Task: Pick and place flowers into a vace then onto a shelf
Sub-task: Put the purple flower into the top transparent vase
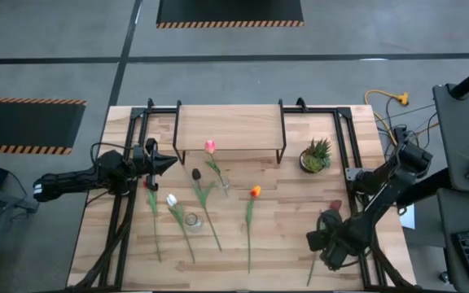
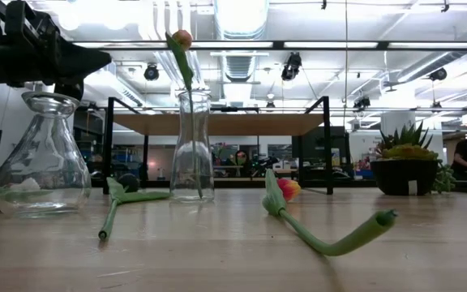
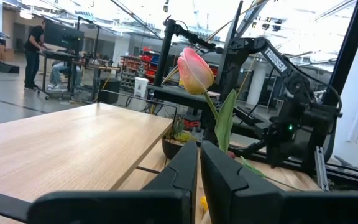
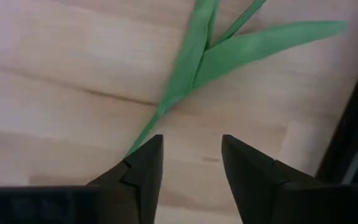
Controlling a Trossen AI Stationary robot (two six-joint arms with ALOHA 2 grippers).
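Right tool (image 4: 190,163) agape over stem (image 4: 185,68)

The light-wood plank tabletop (image 1: 300,228) stands on a smooth grey concrete floor (image 1: 55,49), where two black rubber mats with orange-and-black striped edges (image 1: 229,11) lie, one beyond its far edge and one off its left side. Beyond the far edge opens a large workshop hall with a white ceiling of exposed silver ducts (image 2: 242,57) and bright strip lights (image 2: 242,15). A person (image 3: 36,46) stands at a distant equipment-laden workbench (image 3: 73,59).
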